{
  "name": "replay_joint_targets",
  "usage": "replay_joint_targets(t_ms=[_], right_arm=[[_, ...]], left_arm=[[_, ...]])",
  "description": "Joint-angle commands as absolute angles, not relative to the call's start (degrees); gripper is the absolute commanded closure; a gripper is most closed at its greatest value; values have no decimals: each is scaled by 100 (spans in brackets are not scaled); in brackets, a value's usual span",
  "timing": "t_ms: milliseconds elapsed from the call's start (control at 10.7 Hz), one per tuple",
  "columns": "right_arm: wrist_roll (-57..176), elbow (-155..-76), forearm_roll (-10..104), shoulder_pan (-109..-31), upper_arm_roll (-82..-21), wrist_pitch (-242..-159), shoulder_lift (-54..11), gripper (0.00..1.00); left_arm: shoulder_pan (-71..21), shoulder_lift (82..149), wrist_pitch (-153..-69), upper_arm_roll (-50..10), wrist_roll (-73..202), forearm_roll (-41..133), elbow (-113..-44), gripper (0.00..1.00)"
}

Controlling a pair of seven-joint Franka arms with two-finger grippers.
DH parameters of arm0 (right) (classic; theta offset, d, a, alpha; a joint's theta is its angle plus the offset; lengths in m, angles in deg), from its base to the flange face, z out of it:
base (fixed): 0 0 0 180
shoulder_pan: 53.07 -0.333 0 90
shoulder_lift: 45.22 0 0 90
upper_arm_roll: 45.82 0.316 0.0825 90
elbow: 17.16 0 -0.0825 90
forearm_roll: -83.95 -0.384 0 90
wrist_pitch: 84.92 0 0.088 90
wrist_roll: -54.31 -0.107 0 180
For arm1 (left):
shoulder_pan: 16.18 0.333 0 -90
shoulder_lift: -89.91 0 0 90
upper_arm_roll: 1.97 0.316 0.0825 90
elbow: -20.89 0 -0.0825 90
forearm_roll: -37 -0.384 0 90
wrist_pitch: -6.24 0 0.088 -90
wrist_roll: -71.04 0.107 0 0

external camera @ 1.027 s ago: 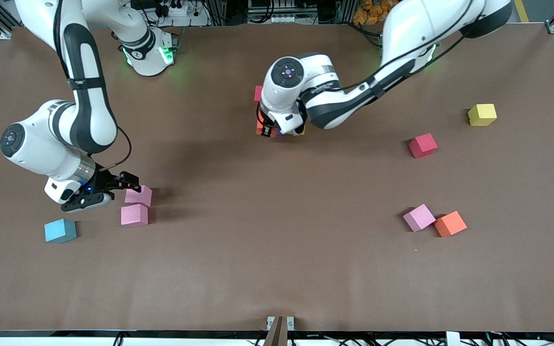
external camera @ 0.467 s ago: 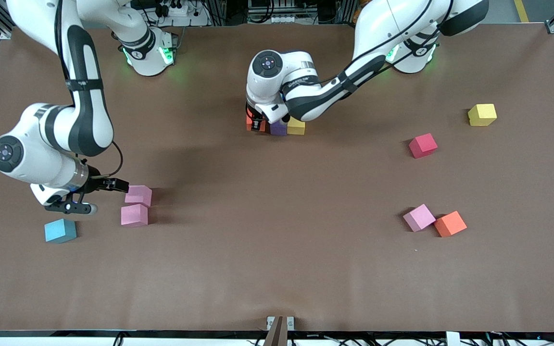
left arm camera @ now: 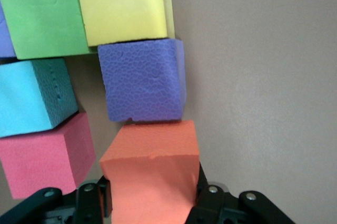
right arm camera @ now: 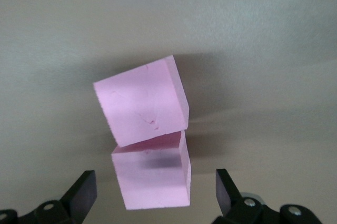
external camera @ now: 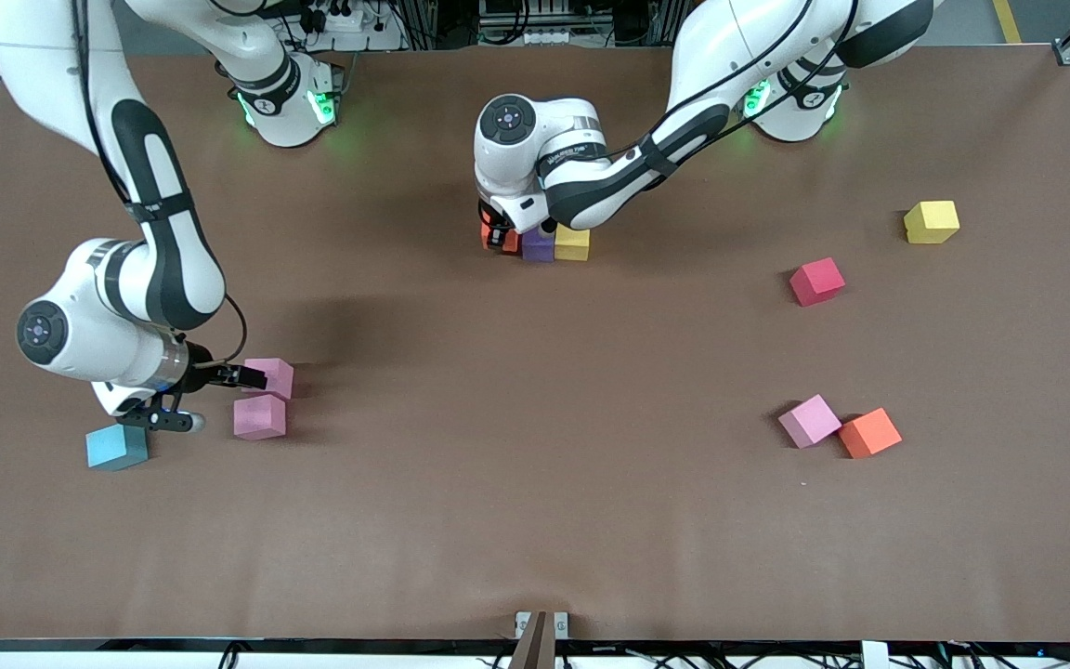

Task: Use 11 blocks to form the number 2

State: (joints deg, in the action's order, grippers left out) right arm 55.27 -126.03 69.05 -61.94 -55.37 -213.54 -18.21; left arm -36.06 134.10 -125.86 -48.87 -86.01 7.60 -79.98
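While the left gripper [left arm camera: 152, 203] is clamping a grainy orange foam cube [left arm camera: 152, 174] against the purple cube [left arm camera: 143, 81] in the partly built number 2 [external camera: 540, 243], the right gripper [right arm camera: 155, 190] is hovering with fingers spread wide over two matte pink cubes [right arm camera: 142, 105] near the right arm's end of the table [external camera: 535, 483].

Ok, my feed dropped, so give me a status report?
Left gripper shut on orange block, setting it beside purple block. Right gripper open by two pink blocks. Nothing in the way.
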Motion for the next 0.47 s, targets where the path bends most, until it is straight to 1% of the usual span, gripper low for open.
replay_joint_targets(t_ms=[0,374], right_arm=[[4861,-12851,7313,-5975,-5118,-21666,-1859,0],[4860,-13396,7313,-6080,-5065,-22412,-1859,0]], left_arm=[[-3666,13368,-12613,-4864,-9261,518,-8045,91],[-3675,13438,-12743,-4829,-9262,430,-8080,90]])
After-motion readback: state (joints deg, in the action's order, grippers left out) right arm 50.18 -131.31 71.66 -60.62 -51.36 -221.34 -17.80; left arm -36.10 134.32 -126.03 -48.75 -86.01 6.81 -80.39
